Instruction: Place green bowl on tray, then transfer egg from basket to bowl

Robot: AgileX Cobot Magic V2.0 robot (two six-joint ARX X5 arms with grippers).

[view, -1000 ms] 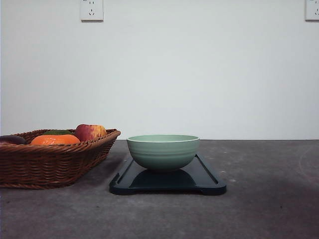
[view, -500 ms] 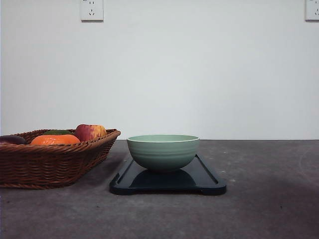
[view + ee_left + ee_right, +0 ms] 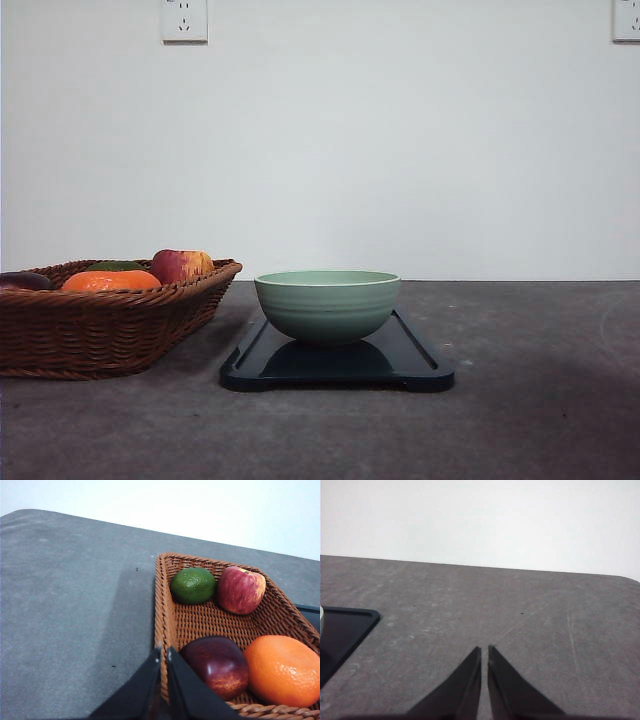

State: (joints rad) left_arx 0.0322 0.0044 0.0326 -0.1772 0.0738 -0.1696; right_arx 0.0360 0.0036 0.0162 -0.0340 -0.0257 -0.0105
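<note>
We see little of the robot itself: two pairs of fingers. The left gripper [image 3: 163, 652] has two flat black fingers [image 3: 150, 680], matte and smooth, each tapering from a broad base to a narrow pointed tip, with a thin pale edge along the inner face. The right gripper [image 3: 484, 650] looks the same: two black wedge-shaped fingers [image 3: 507, 687], plain, with no visible markings, screws or cables.

Even, soft overhead light, faint shadows under the tray [image 3: 415, 377], sharp focus, no glare.
</note>
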